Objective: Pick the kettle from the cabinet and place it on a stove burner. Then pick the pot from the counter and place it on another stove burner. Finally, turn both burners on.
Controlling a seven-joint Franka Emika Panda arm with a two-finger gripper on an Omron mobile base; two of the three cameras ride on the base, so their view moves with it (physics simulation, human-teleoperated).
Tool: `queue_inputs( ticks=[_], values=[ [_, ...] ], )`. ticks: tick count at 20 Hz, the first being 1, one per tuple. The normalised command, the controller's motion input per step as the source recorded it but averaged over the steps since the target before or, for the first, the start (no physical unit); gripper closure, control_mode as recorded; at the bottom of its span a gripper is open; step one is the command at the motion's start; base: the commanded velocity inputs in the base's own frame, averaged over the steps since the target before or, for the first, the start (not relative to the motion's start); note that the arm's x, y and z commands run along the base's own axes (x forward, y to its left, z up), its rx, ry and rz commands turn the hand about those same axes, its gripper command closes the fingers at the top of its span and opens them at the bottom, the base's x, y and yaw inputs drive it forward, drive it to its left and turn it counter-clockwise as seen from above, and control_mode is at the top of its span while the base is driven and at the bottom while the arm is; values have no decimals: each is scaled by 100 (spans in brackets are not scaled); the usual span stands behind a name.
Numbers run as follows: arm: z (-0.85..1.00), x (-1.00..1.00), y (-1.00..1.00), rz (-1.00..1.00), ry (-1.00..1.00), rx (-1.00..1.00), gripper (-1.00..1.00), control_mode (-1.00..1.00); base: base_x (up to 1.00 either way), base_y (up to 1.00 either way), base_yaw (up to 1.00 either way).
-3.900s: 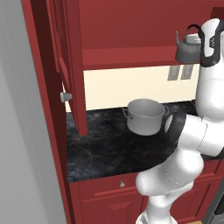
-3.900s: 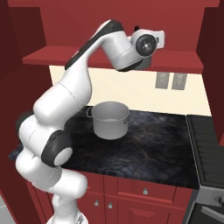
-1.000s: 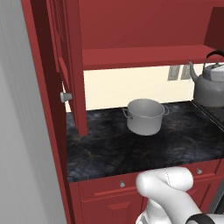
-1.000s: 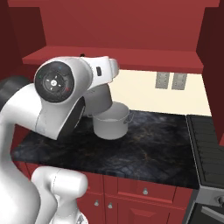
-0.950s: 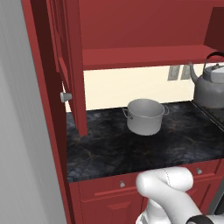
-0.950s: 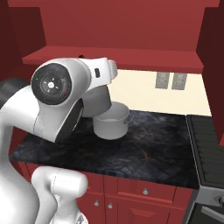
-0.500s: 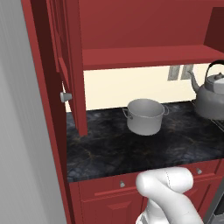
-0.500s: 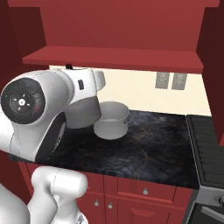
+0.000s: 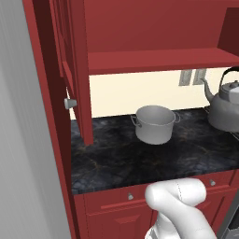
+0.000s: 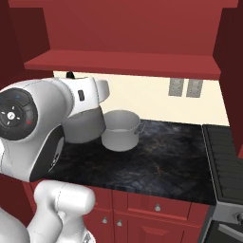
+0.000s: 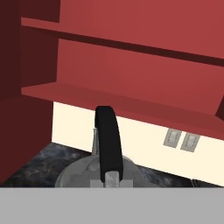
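The kettle (image 11: 83,173) hangs right below me, its black arched handle (image 11: 108,144) rising straight up the middle, grey lid and body under it. Past it runs the red cabinet (image 11: 131,74) shelf, a cream wall with two grey outlets (image 11: 180,140), and the dark veined counter (image 11: 43,164).

Landmark: pot (image 9: 154,123) on the counter (image 9: 140,158).

Left base view: from behind-left of the pot, facing forward and down, mid range; open cabinet (image 9: 74,70) door left of the pot, kettle (image 9: 226,107) at the right edge.

Right base view: from behind-right, forward and down, pot (image 10: 121,130) left of centre, stove burners (image 10: 228,161) far right, robot arm close in the foreground.

Hand view: very near, just above the kettle handle (image 11: 108,144), facing the cabinet shelf.

Both base views share pot, counter, shelf, wall outlets (image 10: 185,87).
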Motion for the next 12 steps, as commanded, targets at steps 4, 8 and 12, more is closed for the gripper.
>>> queue_inputs(
  ticks=[4, 8, 12],
  values=[
    [0, -8, 0, -1, -3, 0, 100, -100, 0, 0, 0],
    [0, 0, 0, 0, 0, 0, 100, 100, -33, -23, -12],
    [0, 0, 0, 0, 0, 0, 100, 100, -37, -29, -17]
  ],
)
